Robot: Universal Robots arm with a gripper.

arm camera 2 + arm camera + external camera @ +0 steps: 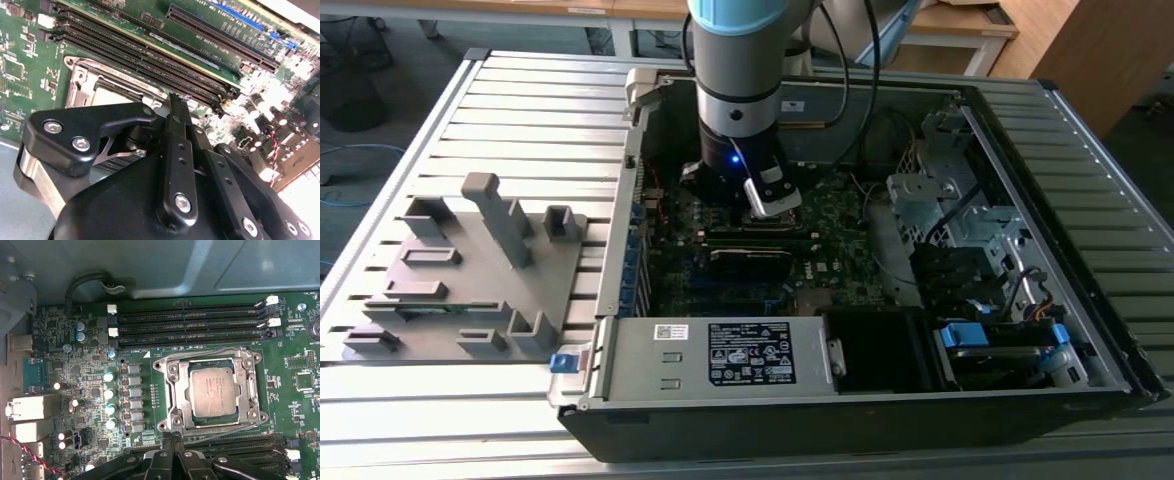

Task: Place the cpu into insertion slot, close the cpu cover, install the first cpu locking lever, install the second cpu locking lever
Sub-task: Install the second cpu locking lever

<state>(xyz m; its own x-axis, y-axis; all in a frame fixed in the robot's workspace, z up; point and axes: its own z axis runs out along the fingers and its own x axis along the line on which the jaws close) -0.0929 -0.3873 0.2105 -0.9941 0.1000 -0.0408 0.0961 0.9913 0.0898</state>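
In the exterior view the robot arm (736,60) reaches down into an open computer case (854,390) that lies on a slatted metal table (520,110). At about nine o'clock from the case, a grey plastic fixture (467,275) stands on the table.

The gripper (172,440) hovers just above the green motherboard (90,340), close to the edge of the insertion slot (172,390). Its two thin black fingers (175,120) are pressed together with no gap between them, and nothing sits between them, so the jaws are closed and empty.

In the first wrist view the cpu (212,390) lies flat inside the insertion slot, its dull grey face up. The cpu cover (245,390) is down over it, framing the chip through its cut-out centre. A thin wire lever (210,354) runs along the slot's twelve o'clock side in that view; whether it is latched I cannot tell. Long black memory slots (190,320) run parallel to the slot on two opposite sides. The second wrist view shows the slot's silvery rim (80,85) just beyond the fingertips.
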